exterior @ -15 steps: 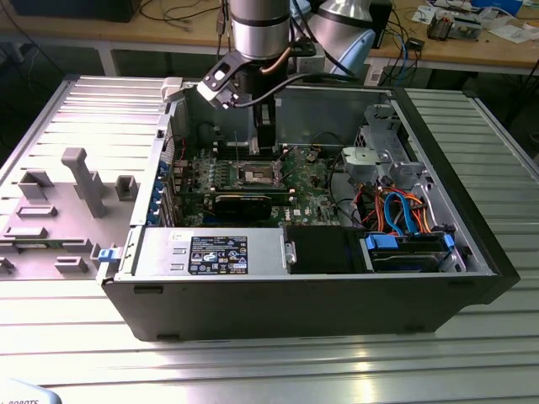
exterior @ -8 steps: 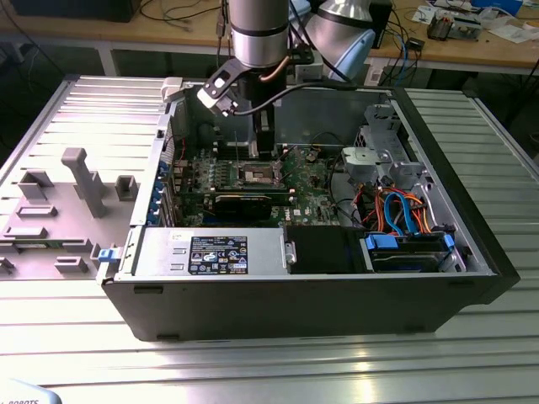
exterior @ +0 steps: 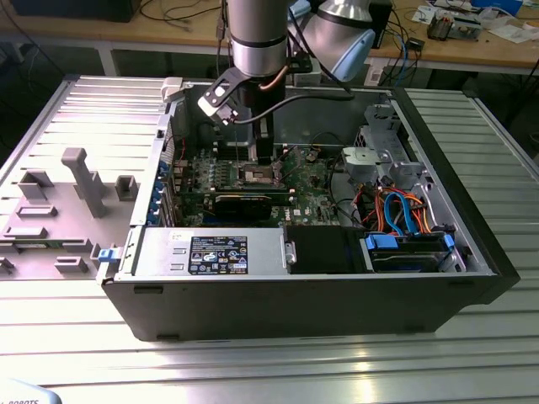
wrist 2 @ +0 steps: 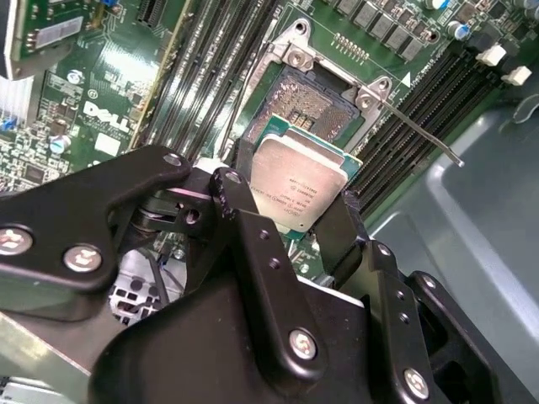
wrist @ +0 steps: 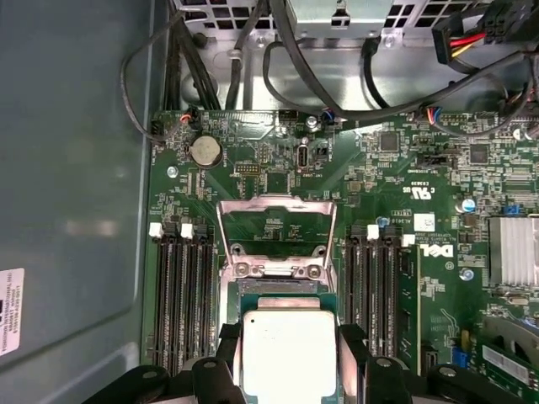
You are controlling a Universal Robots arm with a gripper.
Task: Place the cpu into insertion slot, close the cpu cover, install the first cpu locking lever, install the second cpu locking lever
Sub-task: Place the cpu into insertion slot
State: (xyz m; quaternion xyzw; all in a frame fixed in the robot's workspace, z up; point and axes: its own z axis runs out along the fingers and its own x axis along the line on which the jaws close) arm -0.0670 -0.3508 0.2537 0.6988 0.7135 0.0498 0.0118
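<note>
My gripper (wrist 2: 295,192) is shut on the cpu (wrist 2: 305,178), a flat square chip with a silver-grey top, gripped at two opposite edges by the black fingers (wrist 2: 242,172). The chip hangs tilted just above the insertion slot (wrist 2: 318,94), whose contact field lies bare. In the first wrist view the cpu (wrist: 289,353) sits between the gripper (wrist: 289,341) fingers, with the cpu cover (wrist: 274,263) swung open beyond the socket. A thin locking lever (wrist 2: 418,133) stands free beside the socket. In the exterior view the gripper (exterior: 263,158) reaches down into the case over the insertion slot (exterior: 258,175).
Black memory slots (wrist: 189,295) flank the socket on both sides. A long black expansion card (exterior: 244,204) lies in front of it. The power supply (exterior: 210,252), a drive bay with blue and orange cables (exterior: 404,220) and the case walls (exterior: 295,307) surround the board.
</note>
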